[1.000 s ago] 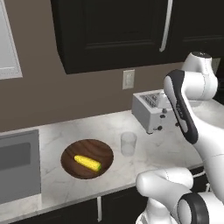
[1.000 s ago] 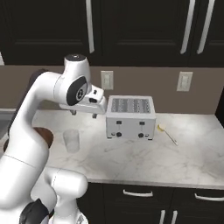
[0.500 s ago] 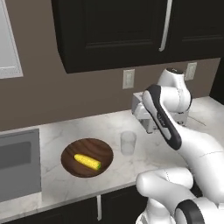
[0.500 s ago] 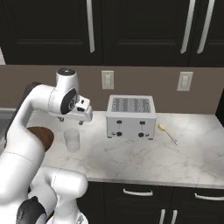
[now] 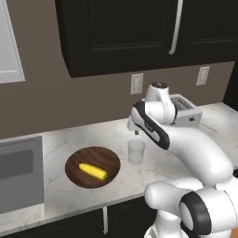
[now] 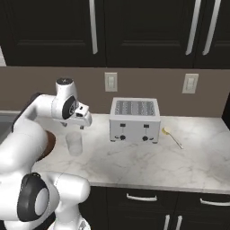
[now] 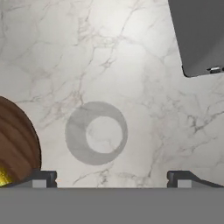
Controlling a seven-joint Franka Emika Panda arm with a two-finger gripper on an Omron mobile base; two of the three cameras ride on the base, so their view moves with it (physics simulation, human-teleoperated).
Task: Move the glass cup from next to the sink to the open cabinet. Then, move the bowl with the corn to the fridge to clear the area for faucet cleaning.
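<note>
The glass cup (image 5: 136, 151) stands upright on the marble counter, just right of the wooden bowl (image 5: 92, 166) that holds the corn (image 5: 93, 171). My gripper (image 5: 135, 130) hangs a little above the cup, pointing down, open and holding nothing. From the right the gripper (image 6: 83, 123) is over the cup (image 6: 74, 143). In the hand view the cup (image 7: 96, 133) lies ringed from above between my spread fingertips (image 7: 41, 177), with the bowl (image 7: 15, 144) and a sliver of corn (image 7: 3, 177) at the left edge. The sink (image 5: 28, 186) is at the far left. Dark cabinet (image 5: 121, 37) doors above are shut.
A silver toaster (image 6: 134, 120) stands on the counter right of the cup, close behind my arm. A spoon (image 6: 173, 136) lies further right. Wall outlets (image 6: 110, 81) sit above the counter. Bare marble stretches in front of the toaster.
My arm has swung left from the toaster and come down over the cup. The jaws have stayed open. Cup, bowl and corn have not moved.
</note>
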